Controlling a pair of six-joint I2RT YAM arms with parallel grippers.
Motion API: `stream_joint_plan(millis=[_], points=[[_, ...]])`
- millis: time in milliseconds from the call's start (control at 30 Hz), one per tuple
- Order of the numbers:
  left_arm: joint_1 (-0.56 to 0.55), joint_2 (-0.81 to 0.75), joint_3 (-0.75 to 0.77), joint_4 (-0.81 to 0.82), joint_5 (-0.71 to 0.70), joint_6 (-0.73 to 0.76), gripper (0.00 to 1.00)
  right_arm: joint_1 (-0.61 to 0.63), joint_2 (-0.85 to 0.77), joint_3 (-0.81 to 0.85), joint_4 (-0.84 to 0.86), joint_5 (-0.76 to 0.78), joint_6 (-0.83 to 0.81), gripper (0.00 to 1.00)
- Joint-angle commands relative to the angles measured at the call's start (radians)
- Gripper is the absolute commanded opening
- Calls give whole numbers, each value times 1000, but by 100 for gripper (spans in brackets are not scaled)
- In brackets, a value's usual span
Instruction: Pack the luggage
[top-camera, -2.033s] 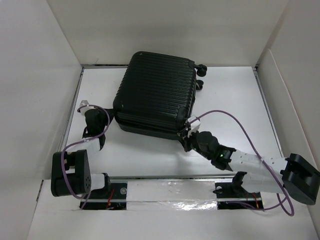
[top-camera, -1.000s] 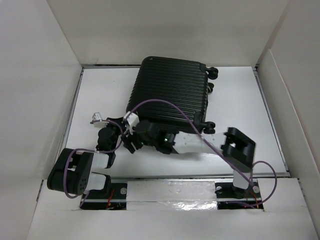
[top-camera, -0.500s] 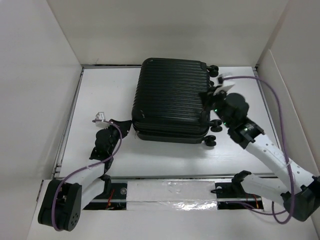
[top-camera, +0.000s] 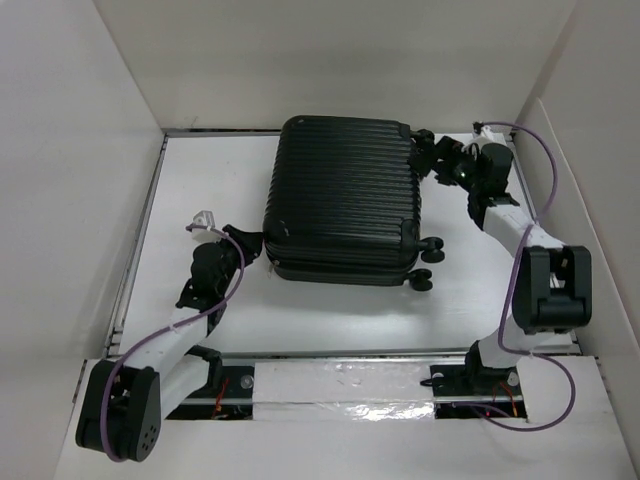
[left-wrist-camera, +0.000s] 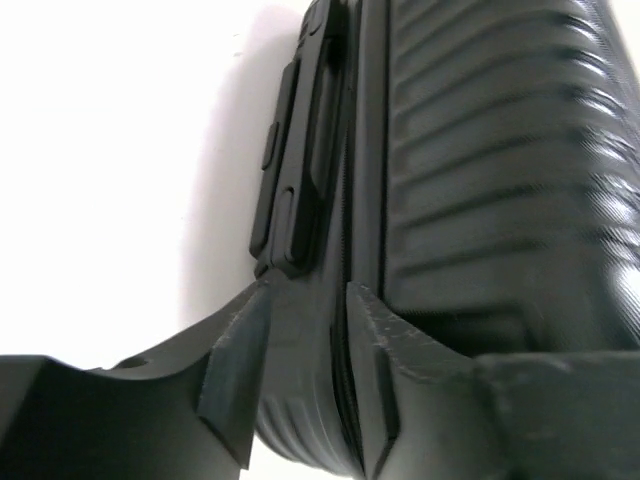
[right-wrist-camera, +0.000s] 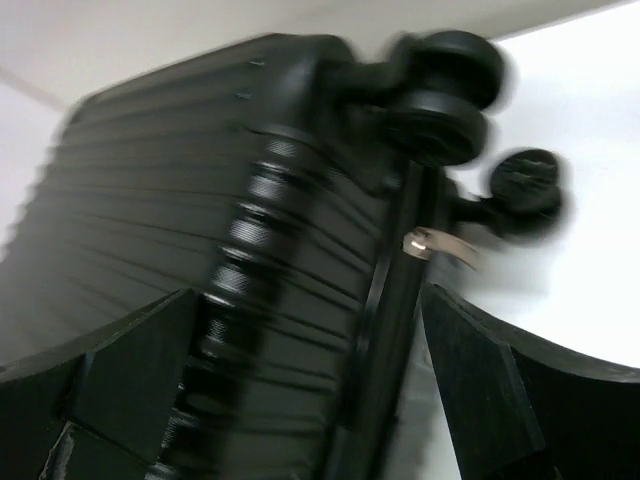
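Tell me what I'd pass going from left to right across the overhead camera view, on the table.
left gripper → luggage → right gripper

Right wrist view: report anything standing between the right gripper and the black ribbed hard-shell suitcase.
Nothing visible does. The right gripper is open, its fingers either side of the black ribbed hard-shell suitcase at its wheeled corner.

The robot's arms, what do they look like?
Both the left arm and right arm have white link covers and black joints. A purple cable loops along each. The left pincer and right pincer have matte black wedge-shaped fingers.
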Motion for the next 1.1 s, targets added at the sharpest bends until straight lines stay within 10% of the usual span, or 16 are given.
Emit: stream_joint_plan(millis=[0, 233, 600, 900, 1067], points=[[-6, 73, 85, -16, 39, 66, 35, 46, 111, 122, 196, -334, 101, 100], [-94, 177, 62, 96, 111, 18, 32, 170, 338, 411, 1, -415, 18, 99], [-558, 19, -13, -20, -274, -106, 27, 369, 668, 1026, -283, -520, -75, 99], [-579, -54, -4, -51, -320, -89, 29, 397, 809, 1443, -389, -474, 6, 100], [-579, -28, -4, -8, -312, -86, 29, 367, 647, 1369, -268, -468, 8, 100]])
